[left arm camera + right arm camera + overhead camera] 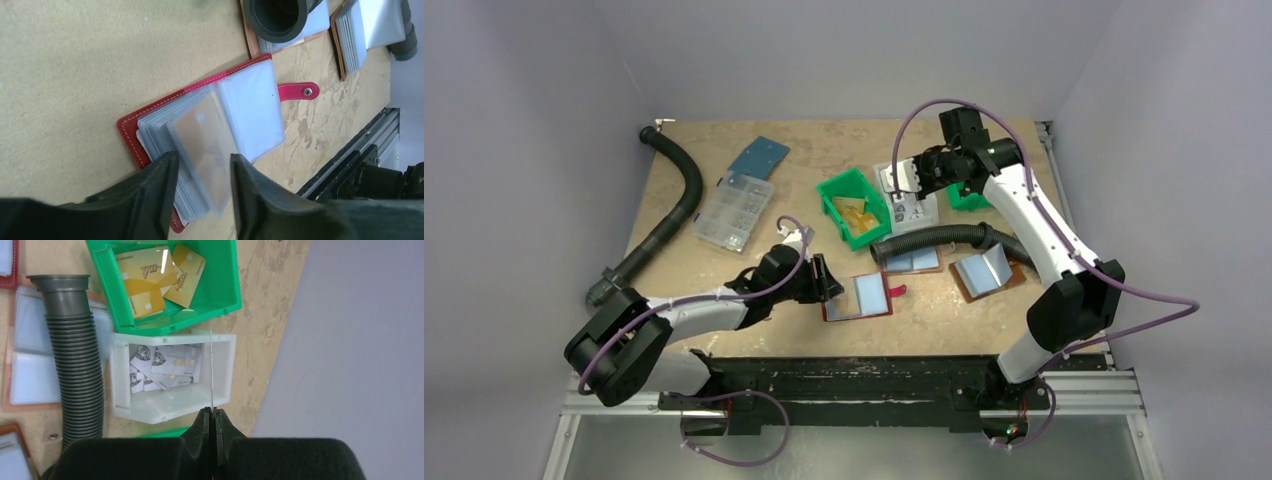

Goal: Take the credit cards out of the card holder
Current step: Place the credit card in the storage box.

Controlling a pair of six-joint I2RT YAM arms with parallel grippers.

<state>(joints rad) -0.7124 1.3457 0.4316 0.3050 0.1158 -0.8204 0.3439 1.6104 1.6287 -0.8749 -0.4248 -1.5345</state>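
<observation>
The card holder [859, 297] lies open on the table, red cover [129, 131] down, its red tab [299, 91] pointing right. My left gripper [202, 162] is open at the holder's near edge [829, 280]. A frosted pocket leaf [205, 140] stands up between the fingers without being pinched; I cannot tell if it holds a card. My right gripper [210, 412] is shut on a thin credit card [211, 370] seen edge-on, held over the white bin [170, 407]. From above the card [902, 178] shows white in that gripper [921, 172].
The white bin holds several white cards [170, 365]; the green bin [220, 295] beside it holds gold cards [150, 275]. A grey ribbed hose [934, 238] lies over brown folders [989, 272]. A clear organizer box [734, 210] and a black hose [679, 190] sit at the left.
</observation>
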